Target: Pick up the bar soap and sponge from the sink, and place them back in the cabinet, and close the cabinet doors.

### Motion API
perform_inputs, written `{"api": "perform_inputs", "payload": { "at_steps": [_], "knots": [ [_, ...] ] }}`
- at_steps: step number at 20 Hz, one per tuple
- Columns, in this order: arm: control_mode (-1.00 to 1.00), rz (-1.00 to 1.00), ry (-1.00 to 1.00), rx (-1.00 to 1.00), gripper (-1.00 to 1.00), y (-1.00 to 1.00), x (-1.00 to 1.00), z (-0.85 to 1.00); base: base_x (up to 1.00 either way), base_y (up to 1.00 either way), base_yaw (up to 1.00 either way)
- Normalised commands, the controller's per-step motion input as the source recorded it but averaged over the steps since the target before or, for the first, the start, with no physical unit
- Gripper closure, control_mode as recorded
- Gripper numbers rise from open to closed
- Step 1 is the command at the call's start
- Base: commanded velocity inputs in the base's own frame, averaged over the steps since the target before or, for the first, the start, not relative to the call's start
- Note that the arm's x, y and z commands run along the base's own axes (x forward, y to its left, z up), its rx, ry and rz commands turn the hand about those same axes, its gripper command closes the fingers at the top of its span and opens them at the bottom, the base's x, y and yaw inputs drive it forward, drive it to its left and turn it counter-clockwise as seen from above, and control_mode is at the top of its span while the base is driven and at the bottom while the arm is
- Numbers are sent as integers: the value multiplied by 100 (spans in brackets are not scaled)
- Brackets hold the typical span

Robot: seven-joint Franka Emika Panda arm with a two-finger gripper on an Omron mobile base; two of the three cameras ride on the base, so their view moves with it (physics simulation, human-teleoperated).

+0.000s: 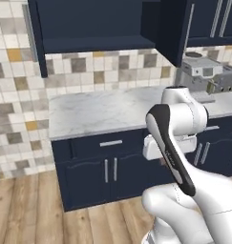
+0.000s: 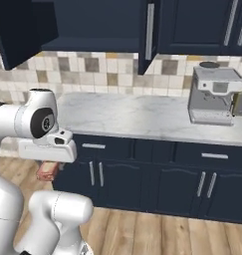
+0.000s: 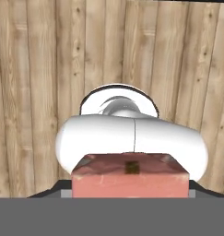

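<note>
Soap point(image 3: 129, 182) clamped in my fingers point(image 3: 130, 192), high over floor; next, lift it to the open cabinet point(image 1: 96, 28) shelf.

The grey-veined marble counter point(image 2: 127, 117) runs along the tiled wall above and beyond the pincer point(image 2: 48, 172). On it, far to the pincer's right, stands a silver coffee machine point(image 2: 214, 94), apparently hard against the backsplash. Below the pincer lies the wooden plank floor point(image 3: 35, 69), carrying the navy base cabinets point(image 2: 142, 179)
</note>
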Motion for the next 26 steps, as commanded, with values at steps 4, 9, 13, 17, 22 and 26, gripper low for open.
{"api": "perform_inputs", "payload": {
  "at_steps": [4, 9, 13, 17, 22, 26],
  "knots": [
    [100, 0, 0, 0, 100, 0, 0, 0, 60, 26, 0],
    [100, 0, 0, 0, 100, 0, 0, 0, 67, 19, 0],
    [100, 0, 0, 0, 100, 0, 0, 0, 65, 23, 0],
    [100, 0, 0, 0, 100, 0, 0, 0, 61, 18, 0],
    [100, 0, 0, 0, 100, 0, 0, 0, 57, 12, 0],
    [100, 0, 0, 0, 100, 0, 0, 0, 57, 19, 0]
  ]
}}
